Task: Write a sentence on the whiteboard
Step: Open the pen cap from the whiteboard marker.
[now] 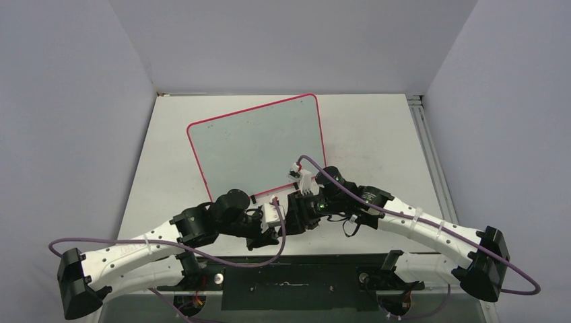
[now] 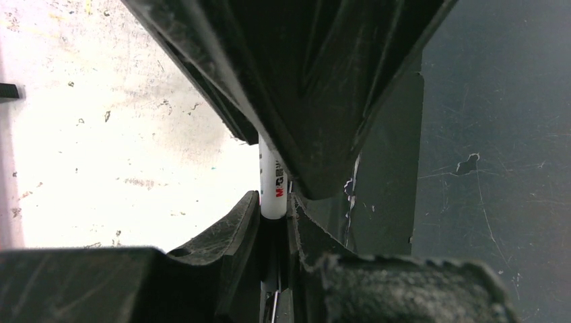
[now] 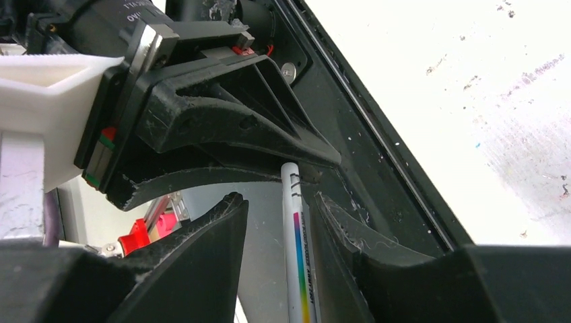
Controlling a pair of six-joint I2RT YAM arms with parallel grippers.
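Tabletop: the white, scuffed tabletop (image 1: 384,134) is carrying the board, and both arms are reaching over its near part.
Whiteboard: the whiteboard (image 1: 256,145) is lying flat near the middle of the tabletop, turned a little askew, with its pink-red rim showing all around. Its near edge is sitting just beside the place where the two arms are meeting.
Arms: the left arm (image 1: 135,249) and the right arm (image 1: 431,229) are bending toward each other, and their wrists are almost touching.
Left fingers: the left fingers (image 2: 229,232) are pressing narrow on the white marker (image 2: 272,185) and holding one end of it.
Right fingers: the right fingers (image 3: 195,256) are standing narrow around the other end of the marker. One is lying against the barrel, but a gap is showing on the other side, so I cannot tell if they are really gripping.
Sentence: the sentence is not showing in the top view; the board is looking blank.
Step in hand: the robot is probably preparing the marker, either passing it between the arms or pulling off a cap. Writing is not yet begun.
Next move: it is calling for one firm grip while the other side is releasing or pulling straight along the barrel. Then the tip is needing a light, steady touch on the board.
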